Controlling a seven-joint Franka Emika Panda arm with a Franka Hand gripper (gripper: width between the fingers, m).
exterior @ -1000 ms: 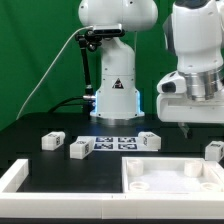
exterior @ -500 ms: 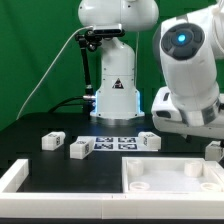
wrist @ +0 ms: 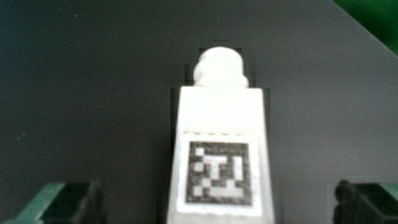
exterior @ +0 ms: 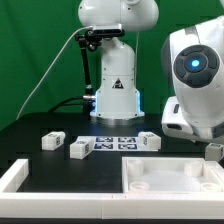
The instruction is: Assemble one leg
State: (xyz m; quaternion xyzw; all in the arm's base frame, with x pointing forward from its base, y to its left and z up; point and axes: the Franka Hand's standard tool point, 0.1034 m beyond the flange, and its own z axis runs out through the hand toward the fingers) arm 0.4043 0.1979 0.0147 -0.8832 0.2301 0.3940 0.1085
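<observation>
White Franka arm fills the exterior view's right, wrist low over the matte black table. The large flat white square panel with raised rim lies near the pincer, off toward the exterior view's left. The thin white marker board sits farther that way. Nearest spare block is at the board's edge, with the middle spare block and farthest spare block well apart from the pincer. In the wrist view the two-finger pincer is spread wide and grips nothing. Its dark fingers flank the small white plastic leg, which bears a square black-and-white tag. The leg lies flat on the table beneath the pincer, centred, with a clear gap either side and its rounded end pointing away. In the exterior view the pincer is hidden. A partly hidden white block shows below the wrist; I cannot tell if it is the same leg.
</observation>
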